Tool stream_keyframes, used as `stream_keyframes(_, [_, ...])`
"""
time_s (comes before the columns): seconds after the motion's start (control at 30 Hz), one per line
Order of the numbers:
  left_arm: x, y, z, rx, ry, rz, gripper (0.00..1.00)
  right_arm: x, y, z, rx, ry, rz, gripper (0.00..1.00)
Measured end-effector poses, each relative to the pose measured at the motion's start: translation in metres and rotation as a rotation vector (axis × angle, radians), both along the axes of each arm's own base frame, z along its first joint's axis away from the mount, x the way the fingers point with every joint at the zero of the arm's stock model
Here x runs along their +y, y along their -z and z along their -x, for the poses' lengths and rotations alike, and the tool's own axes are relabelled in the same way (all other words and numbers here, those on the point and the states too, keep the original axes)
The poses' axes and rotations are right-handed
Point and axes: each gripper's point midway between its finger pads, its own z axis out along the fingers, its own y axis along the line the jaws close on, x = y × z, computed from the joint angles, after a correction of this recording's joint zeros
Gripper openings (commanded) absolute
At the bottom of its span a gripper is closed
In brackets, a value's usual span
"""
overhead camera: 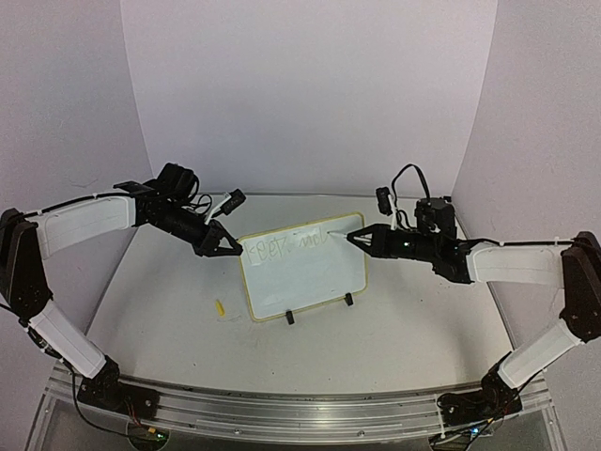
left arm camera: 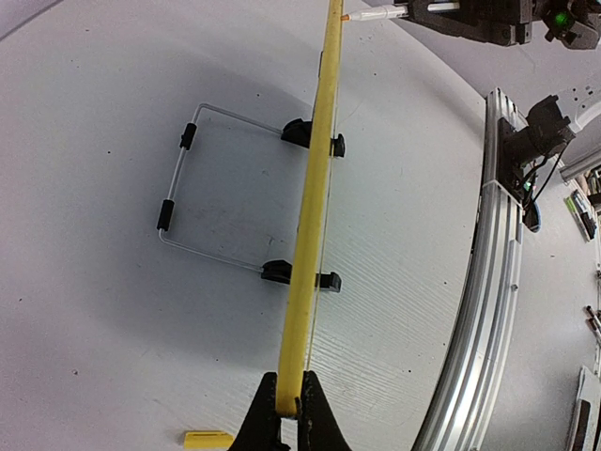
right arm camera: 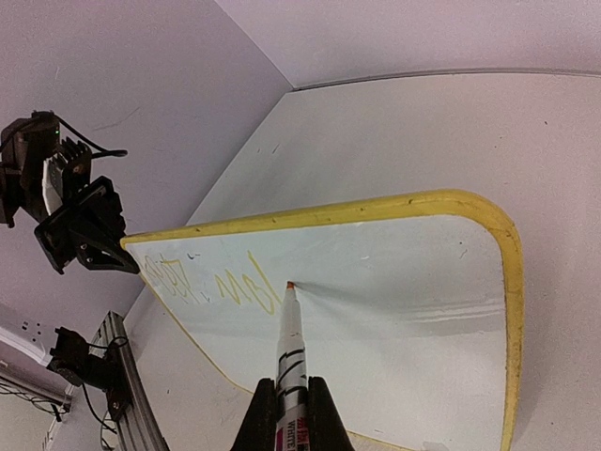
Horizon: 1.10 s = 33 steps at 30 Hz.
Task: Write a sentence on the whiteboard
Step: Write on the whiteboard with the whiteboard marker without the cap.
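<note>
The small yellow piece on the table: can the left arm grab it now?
Probably not: the left gripper is shut on the yellow-rimmed whiteboard; the small yellow piece itself lies unblocked.

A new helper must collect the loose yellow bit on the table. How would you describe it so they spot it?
Find the whiteboard standing mid-table. Beside its near left corner, a short yellow piece lies flat on the table. Unlike the board's yellow rim, it is loose and touches nothing.

lab bench: aluminium rail (overhead camera: 300,414), plain white backdrop (overhead camera: 310,94).
</note>
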Motion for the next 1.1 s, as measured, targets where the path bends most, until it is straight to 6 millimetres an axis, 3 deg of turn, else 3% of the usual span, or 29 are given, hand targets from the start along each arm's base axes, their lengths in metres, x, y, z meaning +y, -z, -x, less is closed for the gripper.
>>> stream_keyframes(0.3, [0.000,0.000,0.000,0.000,0.001,0.000,0.00,-0.001,-0.005,0.003,-0.006,-0.006,-0.006,0.00])
stream_keyframes(0.63, [0.000,0.000,0.000,0.000,0.001,-0.001,0.00,-0.009,-0.034,0.015,-0.052,-0.038,-0.051,0.00])
stream_keyframes(1.1, [0.000,0.000,0.000,0.000,0.001,-0.001,0.00,-0.012,-0.011,0.017,0.003,-0.074,-0.033,0.00])
